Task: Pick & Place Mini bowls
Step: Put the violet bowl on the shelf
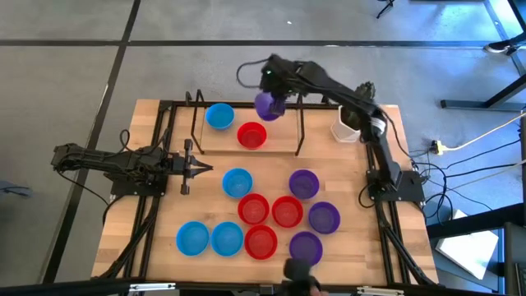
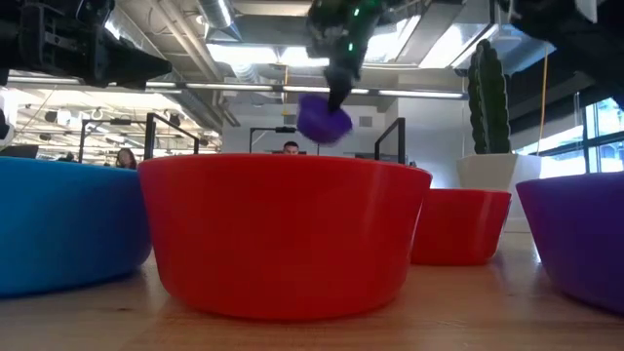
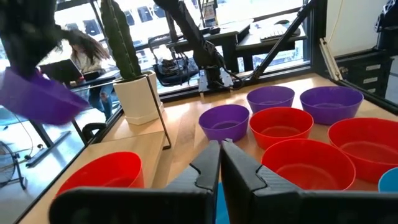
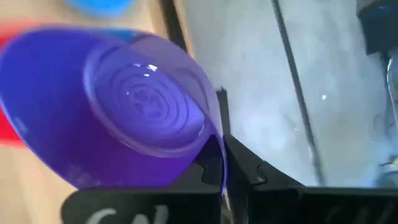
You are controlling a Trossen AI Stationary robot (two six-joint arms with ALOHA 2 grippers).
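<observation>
Right gripper point(image 1: 275, 97) pinching purple bowl point(image 1: 268, 107) aloft

— Those mini bowls point(image 1: 254, 209) look like smooth plastic, fairly glossy; the purple bowl point(image 4: 118, 106) seems half see-through, ridged rings in its base.
— Aye; the tabletop point(image 1: 148, 156) is pale wood, matt, grain showing; the right tool point(image 4: 225, 163) is dull black.

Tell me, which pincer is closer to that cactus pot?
The right pincer. It hangs in the air beside the cactus pot, shut on a purple bowl. The left pincer, shut and empty, sits across the table from the pot.
</observation>
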